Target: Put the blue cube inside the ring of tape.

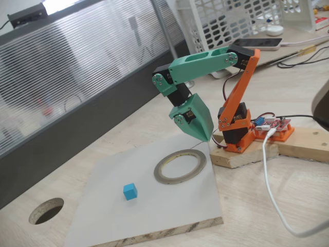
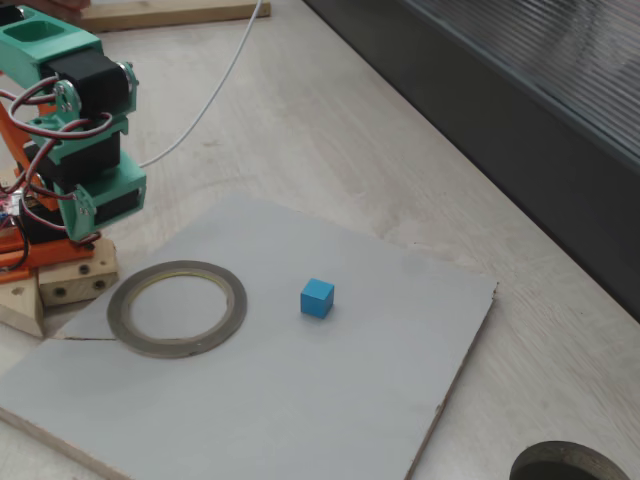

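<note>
Clearly, the blue cube [image 2: 317, 298] lies outside the ring of tape [image 2: 177, 308]; the hand is shut and empty.

Office desk, frosted partition [image 1: 77, 67], cables [image 1: 270, 175], phone [image 1: 257, 43]

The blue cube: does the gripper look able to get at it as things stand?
Probably yes. The blue cube sits alone on the white board, apart from the ring of tape, with nothing over or beside it. The gripper hangs folded near the ring's far edge, so the way looks free.
</note>
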